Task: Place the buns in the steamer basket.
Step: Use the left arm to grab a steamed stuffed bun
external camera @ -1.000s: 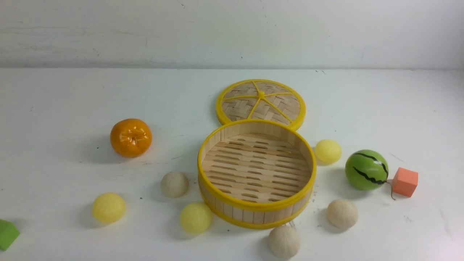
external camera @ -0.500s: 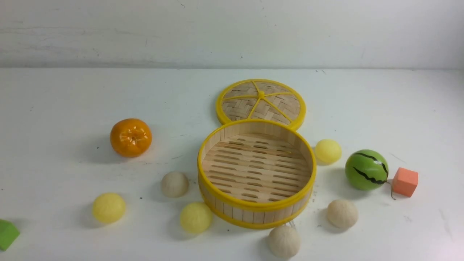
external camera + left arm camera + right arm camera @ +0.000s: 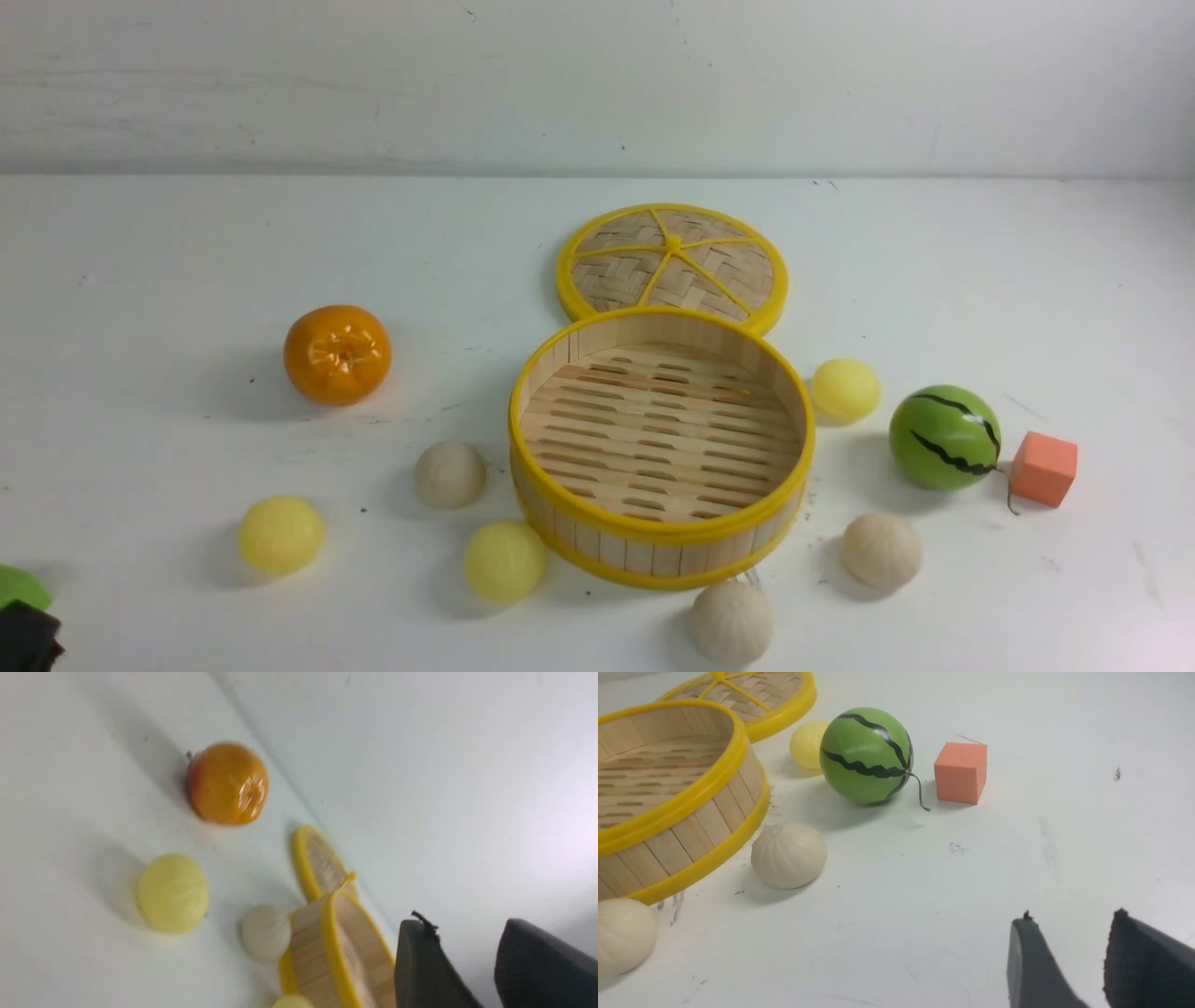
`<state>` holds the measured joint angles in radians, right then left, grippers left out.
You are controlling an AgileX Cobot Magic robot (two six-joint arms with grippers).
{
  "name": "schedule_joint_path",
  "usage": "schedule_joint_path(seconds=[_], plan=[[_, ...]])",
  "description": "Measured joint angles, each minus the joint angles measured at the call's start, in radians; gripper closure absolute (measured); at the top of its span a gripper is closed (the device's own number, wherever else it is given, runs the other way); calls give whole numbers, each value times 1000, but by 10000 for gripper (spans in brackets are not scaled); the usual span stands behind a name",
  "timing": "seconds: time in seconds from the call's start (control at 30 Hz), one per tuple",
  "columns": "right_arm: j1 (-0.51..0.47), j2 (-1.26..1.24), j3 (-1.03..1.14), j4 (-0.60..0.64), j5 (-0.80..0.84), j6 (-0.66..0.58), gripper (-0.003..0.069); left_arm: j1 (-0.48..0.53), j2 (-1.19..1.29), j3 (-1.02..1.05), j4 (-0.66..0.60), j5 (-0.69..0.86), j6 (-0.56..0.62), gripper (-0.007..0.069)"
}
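Buns (image 3: 505, 560) lie all six on the white surface (image 3: 187, 261), outside the steamer basket (image 3: 653, 558). To your left of the basket you have the outer yellow bun (image 3: 280, 535) well apart, the left beige bun (image 3: 450, 474) near the basket's wall, and the front yellow bun (image 3: 505, 560) just beside it. To your right sit the right yellow bun (image 3: 845, 389), the right beige bun (image 3: 881, 551) and, close to the front wall, the front beige bun (image 3: 732, 623). The lid (image 3: 672, 257) lies flat just behind the basket.

Your left claw (image 3: 462, 928) has its fingers parted with nothing between them. Your right claw (image 3: 1071, 919) is likewise parted and empty, over bare surface, well apart from the right beige bun.
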<state>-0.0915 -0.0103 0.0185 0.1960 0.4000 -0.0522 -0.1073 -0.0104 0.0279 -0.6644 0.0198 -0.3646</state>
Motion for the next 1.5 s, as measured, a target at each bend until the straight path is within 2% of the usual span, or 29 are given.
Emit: schedule_joint_path(seconds=[0.13, 0.17, 0.27, 0.33, 0.43, 0.53, 0.63, 0.73, 1.0, 1.1, 1.27, 1.3, 1.5], plan=[[0, 0, 0, 0, 0, 0, 420, 0, 10, -68, -20, 78, 16, 475], [0, 0, 0, 0, 0, 0, 420, 0, 51, -175, -3, 196, 83, 546], [0, 0, 0, 0, 0, 0, 420, 0, 193, -370, 52, 452, 223, 638], [0, 0, 0, 0, 0, 0, 420, 0, 260, -435, 75, 538, 253, 638], [0, 0, 0, 0, 0, 0, 420, 0, 567, -636, 205, 832, 299, 638], [0, 0, 0, 0, 0, 0, 420, 0, 804, -741, 330, 937, 310, 638], [0, 0, 0, 0, 0, 0, 420, 0, 1006, -806, 416, 937, 312, 638], [0, 0, 0, 0, 0, 0, 420, -17, 1201, -873, 427, 917, 324, 638], [0, 0, 0, 0, 0, 0, 420, -48, 1421, -959, 474, 838, 319, 638], [0, 0, 0, 0, 0, 0, 420, -48, 1507, -962, 483, 761, 319, 634], [0, 0, 0, 0, 0, 0, 420, -48, 1536, -964, 528, 656, 319, 556], [0, 0, 0, 0, 0, 0, 420, -48, 1539, -965, 546, 617, 319, 505], [0, 0, 0, 0, 0, 0, 420, -48, 1590, -965, 580, 534, 319, 393]])
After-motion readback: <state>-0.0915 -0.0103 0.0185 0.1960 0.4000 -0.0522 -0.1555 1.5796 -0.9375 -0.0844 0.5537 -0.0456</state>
